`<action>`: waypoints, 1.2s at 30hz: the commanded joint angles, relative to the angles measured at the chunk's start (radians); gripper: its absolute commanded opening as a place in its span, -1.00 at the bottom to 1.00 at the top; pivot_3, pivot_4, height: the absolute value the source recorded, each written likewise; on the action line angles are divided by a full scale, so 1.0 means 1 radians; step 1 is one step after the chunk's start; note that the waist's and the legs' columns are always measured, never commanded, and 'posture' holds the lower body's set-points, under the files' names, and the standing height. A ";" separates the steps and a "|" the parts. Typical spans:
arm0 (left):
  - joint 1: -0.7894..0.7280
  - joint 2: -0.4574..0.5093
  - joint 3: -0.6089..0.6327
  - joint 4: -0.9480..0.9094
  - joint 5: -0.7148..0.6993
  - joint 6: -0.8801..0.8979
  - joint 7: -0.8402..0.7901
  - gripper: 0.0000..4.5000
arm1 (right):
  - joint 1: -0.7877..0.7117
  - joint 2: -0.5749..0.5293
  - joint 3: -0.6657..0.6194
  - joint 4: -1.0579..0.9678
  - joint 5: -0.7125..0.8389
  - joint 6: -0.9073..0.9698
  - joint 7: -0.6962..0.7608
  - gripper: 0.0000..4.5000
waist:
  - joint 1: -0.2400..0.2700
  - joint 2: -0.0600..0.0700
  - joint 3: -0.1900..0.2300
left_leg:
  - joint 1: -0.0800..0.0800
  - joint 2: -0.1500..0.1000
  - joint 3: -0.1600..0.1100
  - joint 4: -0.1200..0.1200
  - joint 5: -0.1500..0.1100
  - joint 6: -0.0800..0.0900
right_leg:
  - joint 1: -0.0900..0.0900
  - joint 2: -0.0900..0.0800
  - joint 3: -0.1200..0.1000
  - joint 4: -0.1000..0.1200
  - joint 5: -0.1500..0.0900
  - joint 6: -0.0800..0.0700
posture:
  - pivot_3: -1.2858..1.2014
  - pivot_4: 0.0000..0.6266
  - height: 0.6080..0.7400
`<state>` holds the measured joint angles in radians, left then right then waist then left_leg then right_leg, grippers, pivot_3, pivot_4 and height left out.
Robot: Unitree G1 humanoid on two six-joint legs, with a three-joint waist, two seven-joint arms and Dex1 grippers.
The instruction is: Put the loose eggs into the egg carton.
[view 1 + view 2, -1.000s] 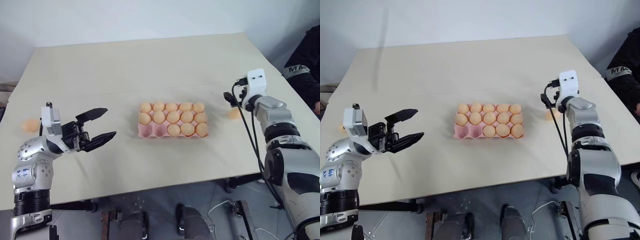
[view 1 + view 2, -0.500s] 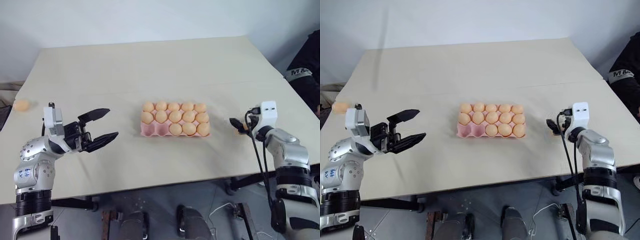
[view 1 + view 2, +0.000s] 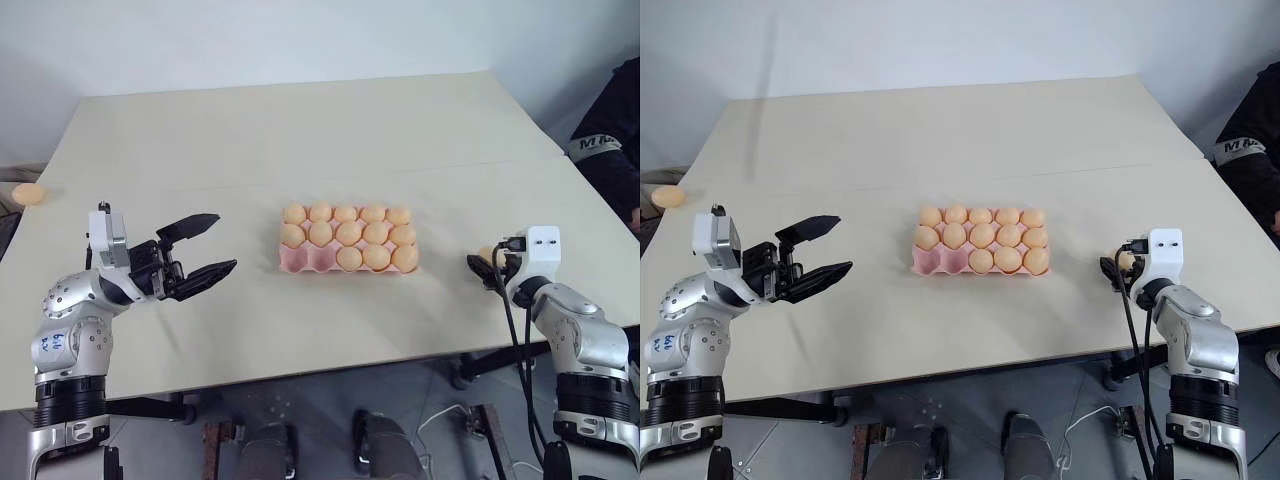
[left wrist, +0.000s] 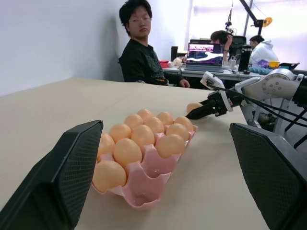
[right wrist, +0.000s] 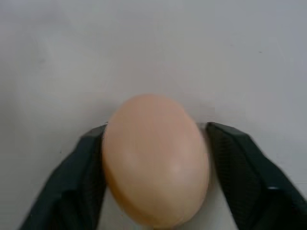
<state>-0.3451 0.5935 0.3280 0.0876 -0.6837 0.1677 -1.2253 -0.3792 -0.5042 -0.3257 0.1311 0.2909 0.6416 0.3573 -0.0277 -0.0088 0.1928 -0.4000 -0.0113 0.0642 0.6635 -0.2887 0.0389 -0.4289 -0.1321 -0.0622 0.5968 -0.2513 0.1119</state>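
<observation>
Egg (image 5: 154, 160) between right gripper (image 5: 156, 158) fingers (snug) — table (image 3: 300, 130).

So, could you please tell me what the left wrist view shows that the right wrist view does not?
The left wrist view adds the egg carton with its seated eggs, a near cup still bare, people at desks behind, and the left gripper, jaws wide apart. The right wrist view adds a close look at the right gripper, jaws against both sides of the loose egg. Both share that egg, the right gripper and the table.
</observation>
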 commanded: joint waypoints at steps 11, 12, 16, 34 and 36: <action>-0.007 -0.003 0.009 -0.015 -0.008 -0.024 0.006 1.00 | -0.107 -0.012 0.023 -0.082 0.040 0.010 0.028 -0.27 | 0.000 0.000 0.000 | -0.001 0.000 0.000 0.000 0.000 0.000 | -0.001 0.000 0.000 0.000 0.000 0.000 | 0.03 -0.52 1.00; -0.010 -0.003 0.009 -0.012 -0.007 -0.026 0.006 1.00 | -0.112 -0.012 0.029 -0.097 0.043 0.018 0.032 -0.27 | 0.000 0.000 0.000 | -0.001 0.000 0.000 0.000 0.000 0.000 | -0.001 0.000 0.000 0.000 0.000 0.000 | 0.03 -0.52 1.00; -0.012 -0.004 0.008 -0.008 -0.007 -0.027 0.005 1.00 | -0.155 0.006 0.063 -0.186 0.075 0.090 0.030 -0.27 | 0.001 0.000 0.000 | -0.001 0.000 0.000 0.000 0.000 0.000 | -0.001 0.000 0.000 -0.001 0.000 0.000 | 0.03 -0.52 1.00; 0.064 0.002 0.043 -0.064 -0.018 -0.029 0.034 1.00 | -0.324 0.167 0.503 -0.437 0.152 0.393 0.078 -0.27 | -0.001 0.000 0.000 | -0.005 0.003 0.000 -0.001 -0.002 -0.004 | -0.004 0.000 -0.005 -0.002 0.000 -0.001 | 0.03 -0.52 1.00; 0.079 0.003 0.051 -0.080 -0.022 -0.027 0.042 1.00 | -0.322 0.167 0.545 -0.411 0.126 0.363 0.092 -0.27 | -0.001 0.000 0.000 | -0.005 0.003 0.001 -0.001 -0.003 -0.003 | -0.004 -0.001 -0.008 -0.002 0.000 -0.001 | 0.03 -0.52 1.00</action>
<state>-0.2767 0.5901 0.3516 0.0525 -0.6839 0.1589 -1.1910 -0.6956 -0.3340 0.2010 -0.2800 0.4367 1.0406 0.4312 -0.0290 -0.0088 0.1928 -0.4050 -0.0086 0.0654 0.6623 -0.2926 0.0358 -0.4325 -0.1338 -0.0723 0.5944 -0.2511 0.1107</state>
